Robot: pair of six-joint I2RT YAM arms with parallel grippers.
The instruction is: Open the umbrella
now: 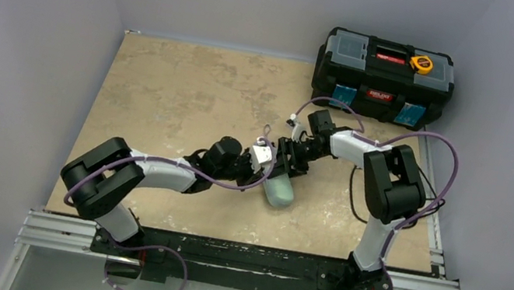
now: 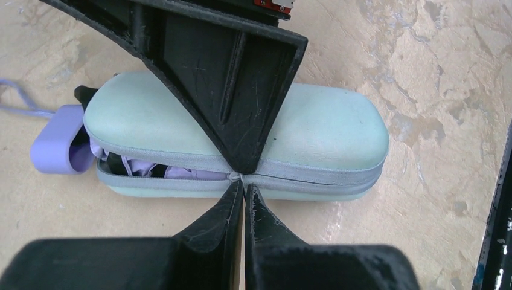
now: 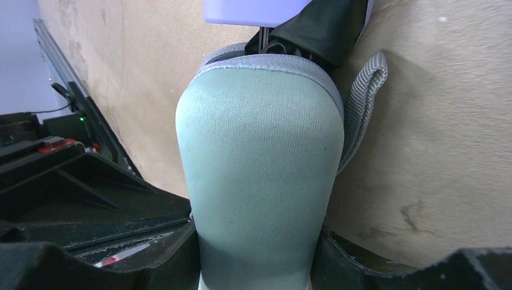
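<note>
Left gripper (image 2: 243, 188) black fingertips pinched shut on grey zipper pull (image 2: 234, 176) of mint-green fabric sleeve (image 2: 329, 130). Right gripper (image 3: 256, 241) clamps sleeve across its width. Folded lavender umbrella (image 2: 57, 145) inside half-unzipped sleeve, handle protruding, lying on beige mottled table (image 2: 422, 72) between both arms.

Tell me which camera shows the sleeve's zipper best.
Left wrist. There the zipper runs the whole side of the mint sleeve, parted near the lavender handle, with the left gripper pinched on it. Right wrist shows only a grey edge at the far end; top external shows the sleeve, no zipper.
</note>
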